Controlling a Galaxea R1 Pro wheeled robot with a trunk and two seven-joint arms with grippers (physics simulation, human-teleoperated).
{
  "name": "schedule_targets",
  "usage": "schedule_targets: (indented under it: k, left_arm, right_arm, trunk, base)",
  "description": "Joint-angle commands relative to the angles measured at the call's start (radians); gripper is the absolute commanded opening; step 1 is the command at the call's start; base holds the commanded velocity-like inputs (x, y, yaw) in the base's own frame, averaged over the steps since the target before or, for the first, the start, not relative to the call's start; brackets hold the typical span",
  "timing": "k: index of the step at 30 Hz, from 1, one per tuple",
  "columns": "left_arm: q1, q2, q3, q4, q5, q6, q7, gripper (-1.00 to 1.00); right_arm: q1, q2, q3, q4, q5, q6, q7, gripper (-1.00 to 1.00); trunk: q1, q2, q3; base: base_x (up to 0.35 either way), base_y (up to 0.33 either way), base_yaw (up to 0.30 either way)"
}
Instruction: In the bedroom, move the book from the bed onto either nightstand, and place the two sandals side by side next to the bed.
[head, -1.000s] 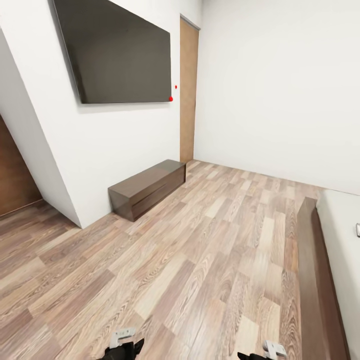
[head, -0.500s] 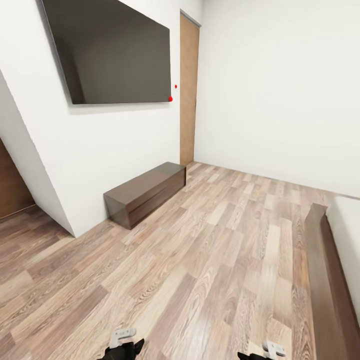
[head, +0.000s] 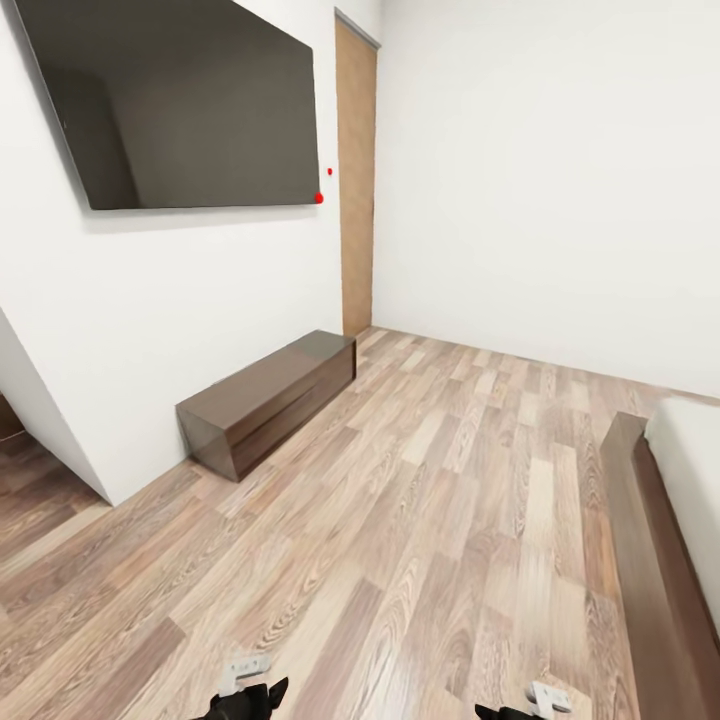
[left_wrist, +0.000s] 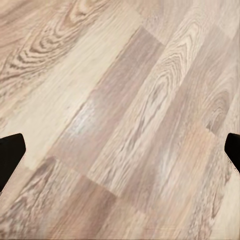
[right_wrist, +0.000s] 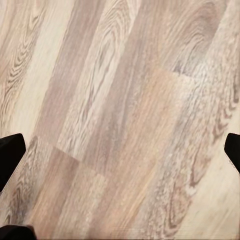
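Both my claws, left (left_wrist: 120, 150) and right (right_wrist: 120, 150), spread wide, empty; dark brown wooden bed frame (head: 650, 560) near right — base could clip it.

Wood plank floor (head: 420, 520) in grey-brown tones. A low dark brown cabinet (head: 265, 400) stands on it against the white wall. The bed (head: 650, 540) with its dark wooden frame rests at the right edge.

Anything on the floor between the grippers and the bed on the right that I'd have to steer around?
Nothing visible does. Bare grey-brown wood plank floor runs from the left gripper and right gripper to the bed's dark brown wooden frame. The low dark brown cabinet stands against the white wall, on the opposite side from the bed.
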Motion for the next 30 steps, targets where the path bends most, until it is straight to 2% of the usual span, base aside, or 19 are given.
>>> schedule_targets:
  k: [1,20,26,30]
  left_arm:
    - [-0.001,0.000,0.005,0.001,0.004,-0.001,-0.006,1.00]
    - [-0.001,-0.001,0.005,0.001,0.004,-0.001,-0.006,1.00]
    - [-0.001,0.000,0.005,0.001,0.004,-0.001,-0.006,1.00]
    - [-0.001,0.000,0.005,0.001,0.004,-0.001,-0.006,1.00]
  right_arm:
    - [-0.001,0.000,-0.003,0.001,-0.003,0.001,0.004,1.00]
    - [0.000,0.000,-0.003,0.000,-0.003,0.001,0.004,1.00]
    - [-0.001,0.000,-0.003,0.000,-0.003,0.001,0.004,1.00]
    - [0.000,0.000,-0.003,0.000,-0.003,0.001,0.004,1.00]
  trunk:
    - [0.000,0.000,-0.001]
    - [0.000,0.000,-0.001]
    - [0.000,0.000,-0.001]
    - [0.000,0.000,-0.001]
  base:
    - [0.333,0.000,-0.012]
    - [0.333,0.000,-0.004]
    - [0.329,0.000,-0.143]
    - [0.118,0.000,-0.224]
